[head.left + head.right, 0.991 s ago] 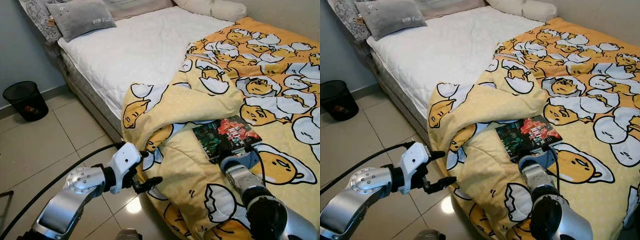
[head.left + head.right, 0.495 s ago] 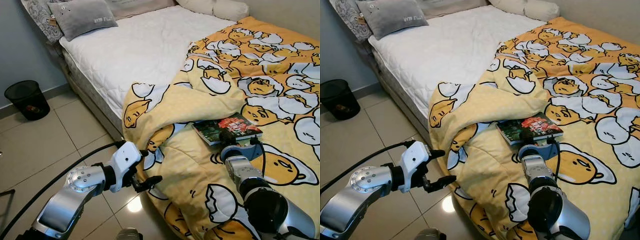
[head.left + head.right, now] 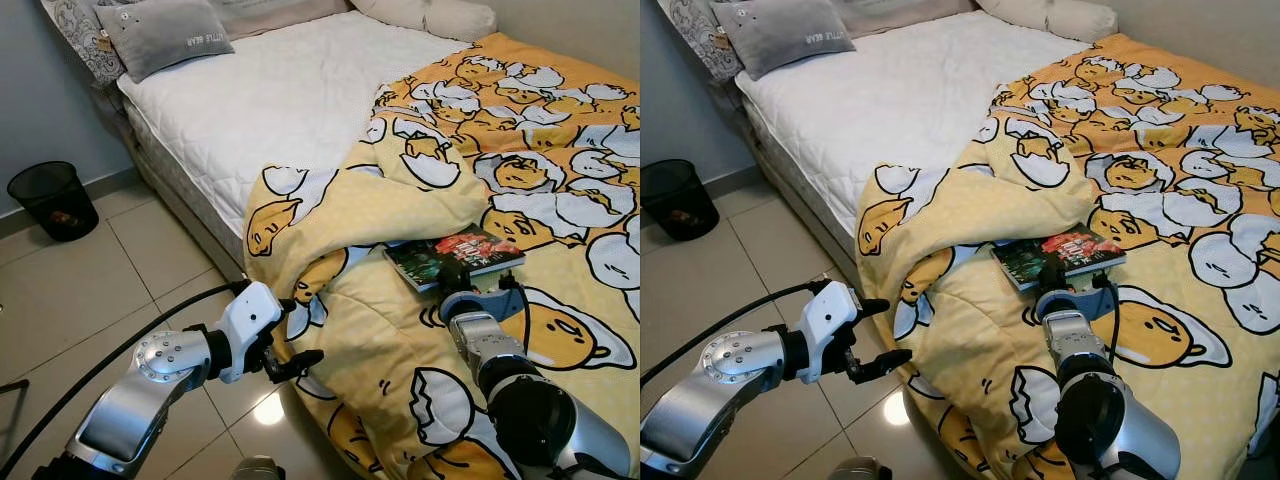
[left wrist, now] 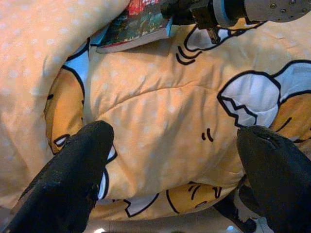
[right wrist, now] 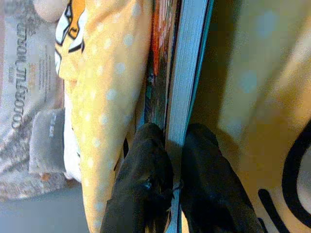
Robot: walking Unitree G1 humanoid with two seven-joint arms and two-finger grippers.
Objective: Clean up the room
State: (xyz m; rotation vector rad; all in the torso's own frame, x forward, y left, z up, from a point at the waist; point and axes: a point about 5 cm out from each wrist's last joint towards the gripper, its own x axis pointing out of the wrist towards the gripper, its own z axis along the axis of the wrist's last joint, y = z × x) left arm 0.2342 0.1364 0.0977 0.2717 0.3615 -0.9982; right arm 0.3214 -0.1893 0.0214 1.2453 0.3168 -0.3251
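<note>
Our right gripper is clamped on the near edge of the book — one black finger on the cover, the other under the pages — and the book's near side sits a little off the yellow egg-print duvet. The book lies on the duvet where it bunches into a ridge, near the foot-side edge of the bed.

Our left gripper hovers over the tiled floor just beside the duvet's hanging fold, fingers spread well apart and holding nothing. In the left wrist view the two finger pads frame a bulge of duvet, with the book and right arm beyond it.

Past the ridge, the bare white mattress runs up to a grey pillow at the head. To our left the floor is open tile, with a black mesh bin standing by the wall, well apart from the bed's side edge.
</note>
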